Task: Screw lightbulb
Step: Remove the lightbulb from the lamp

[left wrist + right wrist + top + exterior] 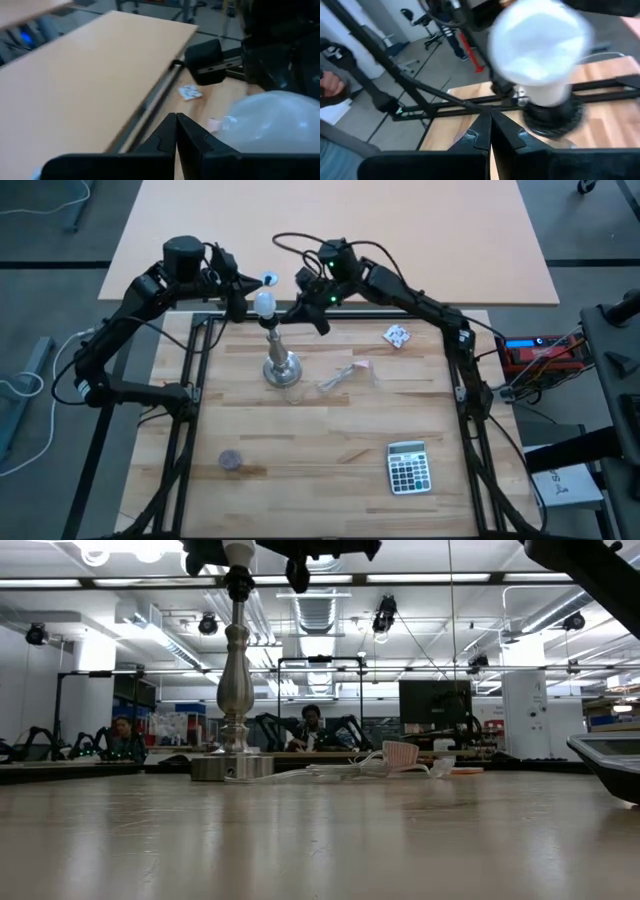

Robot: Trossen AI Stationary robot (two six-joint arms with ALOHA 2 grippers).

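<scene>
The lightbulb [264, 304], a white frosted globe, sits upright in the socket on top of the silver stand [282, 370], which rests on its round base at the table's far left. My left gripper [246, 304] is shut and hovers close beside the bulb [270, 120], on the side toward the table's left edge. My right gripper [298, 306] is also shut, close beside the bulb [540, 45] and its dark socket [551, 116], on the side toward the table's right edge. In the low view the stand [233, 680] rises to the picture's top. My left gripper is right beside the globe, but I cannot tell whether its shut fingers [192, 135] touch it. My right gripper is next to the socket below the globe, and I cannot tell whether its shut fingers [507, 132] touch either.
A crumpled paper scrap [397, 336] lies at the far right. A pale cord with clear wrapping [345, 375] lies next to the stand's base. A calculator [408, 467] and a small round dark thing [231, 461] lie near the front. People sit in the room behind [312, 725].
</scene>
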